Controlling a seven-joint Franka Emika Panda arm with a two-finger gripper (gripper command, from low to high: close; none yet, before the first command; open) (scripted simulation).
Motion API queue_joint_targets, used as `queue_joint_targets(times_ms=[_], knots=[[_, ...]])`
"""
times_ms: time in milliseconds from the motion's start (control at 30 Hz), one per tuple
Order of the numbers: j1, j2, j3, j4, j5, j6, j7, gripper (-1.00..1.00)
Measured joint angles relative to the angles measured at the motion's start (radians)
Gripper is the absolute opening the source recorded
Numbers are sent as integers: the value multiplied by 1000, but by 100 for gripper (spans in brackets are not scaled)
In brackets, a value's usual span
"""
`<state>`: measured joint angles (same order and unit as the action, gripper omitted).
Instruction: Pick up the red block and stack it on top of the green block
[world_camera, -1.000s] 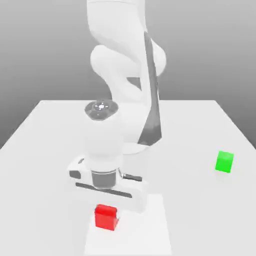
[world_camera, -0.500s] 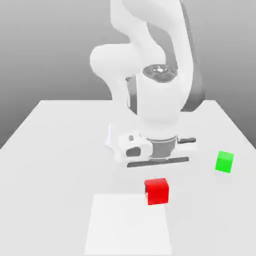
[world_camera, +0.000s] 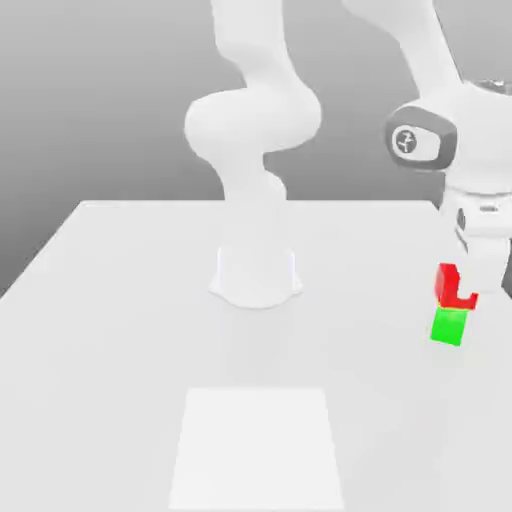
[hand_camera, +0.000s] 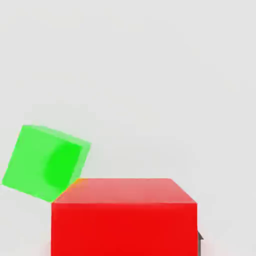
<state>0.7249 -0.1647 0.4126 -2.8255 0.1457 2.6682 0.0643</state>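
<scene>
now: 1 red block (world_camera: 452, 287) gripped above 1 green block (world_camera: 448, 327).

There are two small cubes in all: one red block (world_camera: 451, 285) and one green block (world_camera: 448, 327). One white robot arm (world_camera: 255, 130) stands on one pale worktop (world_camera: 120, 330).

Arm (world_camera: 440, 140) bent rightward, pincer (world_camera: 462, 285) clamped
</scene>
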Motion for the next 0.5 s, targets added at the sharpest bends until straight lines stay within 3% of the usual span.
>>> queue_joint_targets(times_ms=[300,500], knots=[[-44,154,19,11,-284,102,171,-100],[-52,246,15,11,-357,202,223,-100]])
